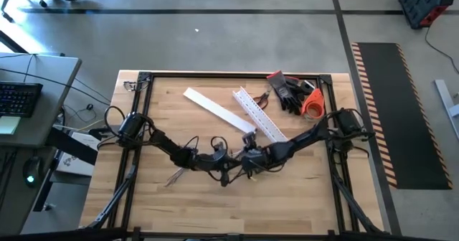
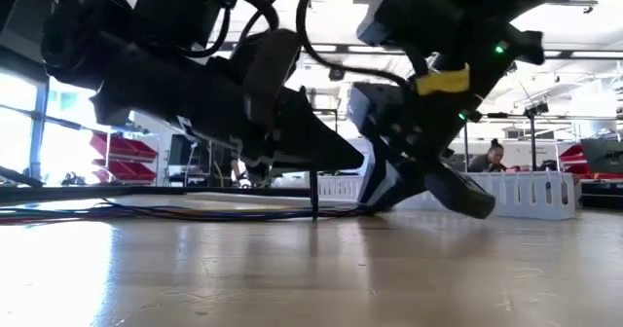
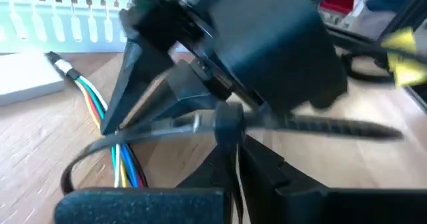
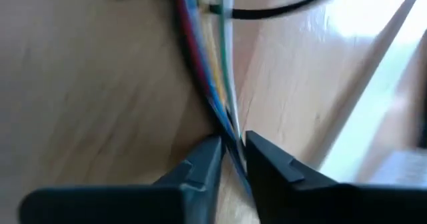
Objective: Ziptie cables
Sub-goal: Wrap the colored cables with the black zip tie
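Observation:
The cables (image 3: 120, 164) are a thin bundle of coloured and pale wires lying on the wooden table, also visible as cables (image 1: 176, 175) near the table's middle. A black zip tie (image 3: 320, 125) runs across the left wrist view and loops around the bundle as a strap (image 3: 70, 174). My left gripper (image 3: 230, 167) and my right gripper (image 4: 230, 154) meet tip to tip at mid-table. The left gripper (image 1: 219, 160) is shut at the zip tie's head, and the right gripper (image 1: 247, 158) is slightly open around the cables. My left gripper pinches the zip tie at its head (image 3: 227, 123) between the two fingertips, coming low and slanting from the table's left. The tail sticks out sideways, and the loop hangs slack around the wires. My right gripper has the cable bundle (image 4: 228, 134) loosely between its fingertips, fingers (image 4: 200, 164) across the wires, slanting down from the table's right. The wires run on along the table beyond the fingers.
A long white slotted channel and a flat white strip lie on the table's far half. Black gloves (image 1: 287, 90) and an orange tape roll (image 1: 313, 105) sit at the far right corner. A person (image 2: 492, 157) sits in the room behind.

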Available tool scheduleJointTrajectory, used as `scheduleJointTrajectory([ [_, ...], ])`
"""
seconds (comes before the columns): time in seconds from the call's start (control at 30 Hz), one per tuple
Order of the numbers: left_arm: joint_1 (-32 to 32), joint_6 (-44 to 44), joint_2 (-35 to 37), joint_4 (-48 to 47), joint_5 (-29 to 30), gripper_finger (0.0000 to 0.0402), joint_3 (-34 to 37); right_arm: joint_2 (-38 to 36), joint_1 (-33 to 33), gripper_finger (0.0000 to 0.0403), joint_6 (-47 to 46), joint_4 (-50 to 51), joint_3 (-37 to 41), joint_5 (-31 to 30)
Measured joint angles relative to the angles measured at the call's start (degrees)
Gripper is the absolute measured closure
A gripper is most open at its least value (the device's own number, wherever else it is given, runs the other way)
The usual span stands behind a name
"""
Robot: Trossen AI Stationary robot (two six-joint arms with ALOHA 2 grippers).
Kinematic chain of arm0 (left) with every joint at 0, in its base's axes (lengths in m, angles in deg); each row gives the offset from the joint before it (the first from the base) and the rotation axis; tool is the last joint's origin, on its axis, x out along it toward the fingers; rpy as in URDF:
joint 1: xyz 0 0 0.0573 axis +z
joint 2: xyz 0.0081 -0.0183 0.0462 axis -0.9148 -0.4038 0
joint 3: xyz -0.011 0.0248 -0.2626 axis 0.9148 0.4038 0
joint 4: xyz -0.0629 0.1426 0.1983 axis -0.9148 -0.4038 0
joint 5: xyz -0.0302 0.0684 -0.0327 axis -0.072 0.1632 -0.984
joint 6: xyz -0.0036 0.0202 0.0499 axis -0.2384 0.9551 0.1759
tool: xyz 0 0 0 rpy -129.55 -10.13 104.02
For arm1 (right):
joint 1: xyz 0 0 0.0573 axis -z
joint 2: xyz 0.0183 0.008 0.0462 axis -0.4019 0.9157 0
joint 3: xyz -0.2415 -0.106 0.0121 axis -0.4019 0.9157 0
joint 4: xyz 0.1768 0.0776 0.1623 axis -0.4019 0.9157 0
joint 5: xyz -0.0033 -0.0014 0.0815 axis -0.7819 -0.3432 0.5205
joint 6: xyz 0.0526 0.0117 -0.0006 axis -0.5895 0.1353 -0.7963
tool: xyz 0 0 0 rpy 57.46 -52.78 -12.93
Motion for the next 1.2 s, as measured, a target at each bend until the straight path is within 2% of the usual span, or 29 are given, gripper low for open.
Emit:
scheduleJointTrajectory([
  [0.1,0.0,0.1,-1.1,0.0,1.1,0.0402,0.0,-0.2,0.5,0.0302,-3.5,1.5,-0.1,4.0],
  [0.33,1.1,0.0,-4.5,0.0,1.3,0.0402,-0.8,-2.2,-3.2,0.0293,-8.9,3.3,0.3,-2.0],
  [0.47,1.0,0.1,-5.0,0.0,0.4,0.0402,-1.4,-4.6,-5.6,0.0302,-15.2,4.9,0.2,-3.5],
  [0.63,0.1,3.2,-5.1,0.2,0.8,0.0396,-1.6,-4.6,-8.9,0.0311,-23.9,7.1,0.2,-8.5],
  [0.77,-0.5,5.2,-5.1,-1.3,-1.6,0.0367,-1.6,-4.7,-11.9,0.0312,-29.9,8.8,0.2,-13.7],
  [0.97,-1.3,9.0,-1.2,-10.4,-1.6,0.0304,-1.5,-4.7,-15.8,0.0312,-34.1,8.8,0.2,-22.6],
  [1.2,-1.4,9.3,3.4,-16.2,-2.1,0.0270,-1.5,-4.7,-16.7,0.0312,-35.8,8.7,0.1,-23.3],
])
